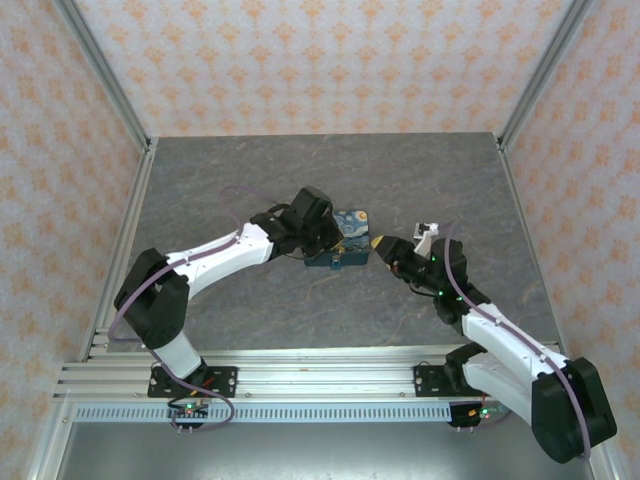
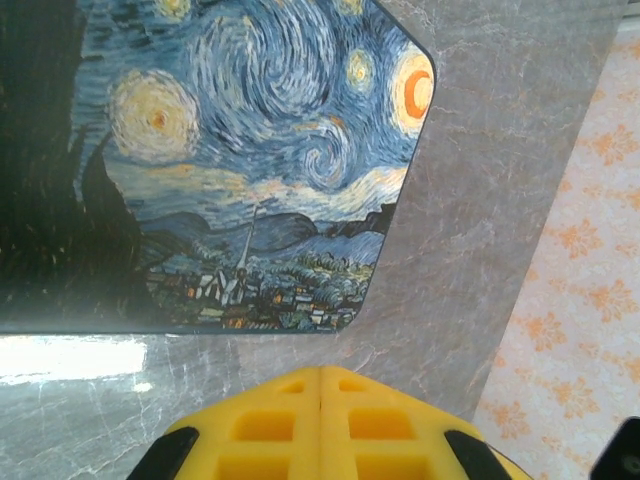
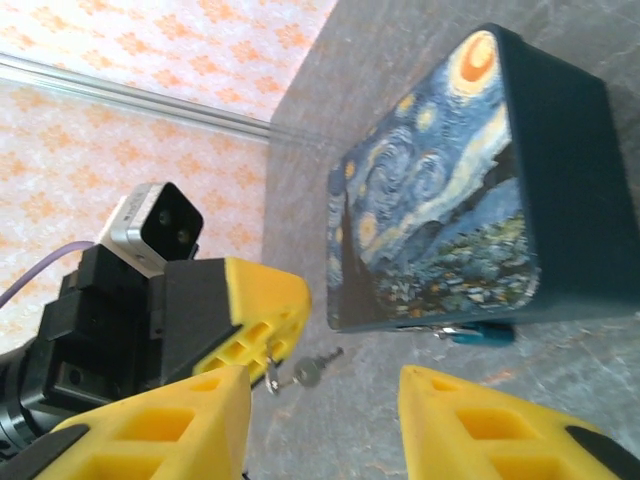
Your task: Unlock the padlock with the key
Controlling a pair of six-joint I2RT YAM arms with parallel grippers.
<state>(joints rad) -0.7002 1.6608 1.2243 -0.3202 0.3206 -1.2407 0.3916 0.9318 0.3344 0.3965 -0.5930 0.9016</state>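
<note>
L gripper (image 2: 320,385) pressed together, key (image 3: 308,372) at its tip; R gripper (image 3: 327,385) apart nr box (image 3: 440,200).

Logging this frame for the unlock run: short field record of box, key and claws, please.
box: dark teal box with Starry Night print, on grey stone-look table
lock: small blue piece at the box's edge, maybe the padlock; too small to tell
key: small silver key on a ring, at the left claw's tip; whether pinched, cannot tell
left claw: shut, above the box
right claw: open, facing box and key
</note>
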